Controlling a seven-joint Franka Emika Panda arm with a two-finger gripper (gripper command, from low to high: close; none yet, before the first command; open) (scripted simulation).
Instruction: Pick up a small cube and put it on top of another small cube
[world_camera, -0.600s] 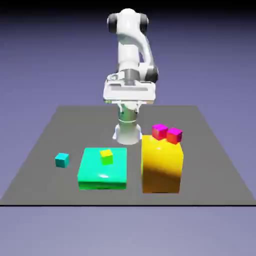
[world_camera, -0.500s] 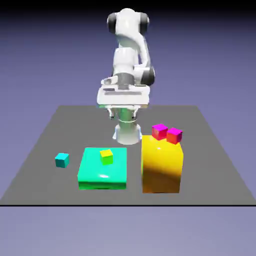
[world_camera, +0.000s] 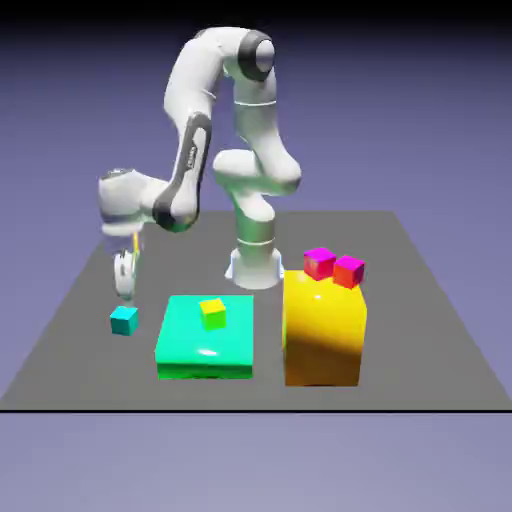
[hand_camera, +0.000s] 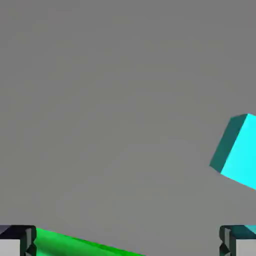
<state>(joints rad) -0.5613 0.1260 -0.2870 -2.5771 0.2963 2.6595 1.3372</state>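
Nearest in the exterior view, toward its right, a tall orange-yellow block (world_camera: 322, 335) stands on the dark counter (world_camera: 420, 370). Left of it a flat green slab (world_camera: 205, 350) lies on the counter, with a small yellow-green cube (world_camera: 213, 314) on top. The teal-cyan cube (world_camera: 124, 321) sits on the counter at the exterior view's left, apart from the slab. Two magenta cubes (world_camera: 320, 263) (world_camera: 349, 271) rest close together on the far end of the orange-yellow block's top.

The claw (world_camera: 125, 294) hangs just above the teal-cyan cube, pointing down, its fingers wide open with nothing between them. In the hand view that cube lies off to the right, cut by the picture's edge, and is not centred between the fingertips (hand_camera: 228, 242). Farthest back, the white arm (world_camera: 256, 170) rises from its base and bends over to the exterior view's left.
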